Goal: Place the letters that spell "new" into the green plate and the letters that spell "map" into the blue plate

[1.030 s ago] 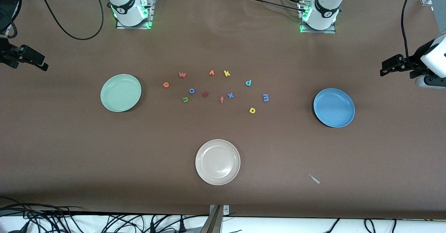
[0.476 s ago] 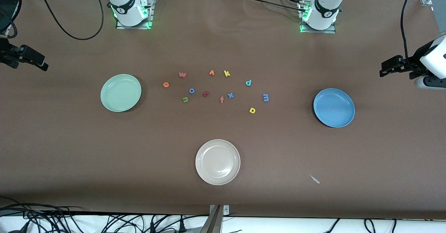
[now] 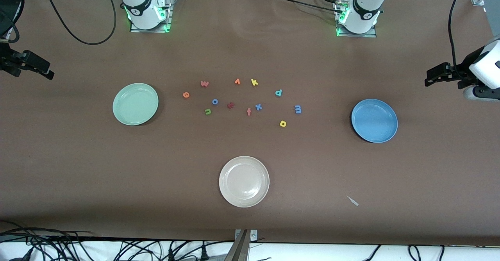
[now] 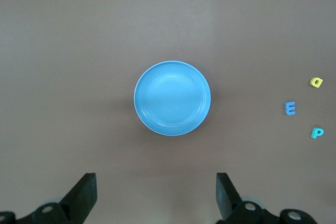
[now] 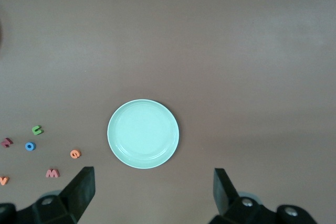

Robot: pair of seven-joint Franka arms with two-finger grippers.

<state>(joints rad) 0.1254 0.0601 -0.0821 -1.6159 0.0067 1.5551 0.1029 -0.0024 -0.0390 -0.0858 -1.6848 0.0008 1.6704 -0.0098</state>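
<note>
**Foam letters loose on table; both plates bare**

Foam letters lie between the green plate (image 3: 135,104) and the blue plate (image 3: 374,120). Salmon "w" (image 3: 204,83), orange "e" (image 3: 186,94) and green "n" (image 3: 208,111) sit toward the green plate; teal "p" (image 3: 278,92), blue "m" (image 3: 298,109) and yellow "a" (image 3: 283,124) toward the blue. Left gripper (image 4: 156,195) hangs over the left arm's table end, fingers spread, holding nothing. Right gripper (image 5: 153,192) hangs over the right arm's end, likewise spread and unladen.
</note>
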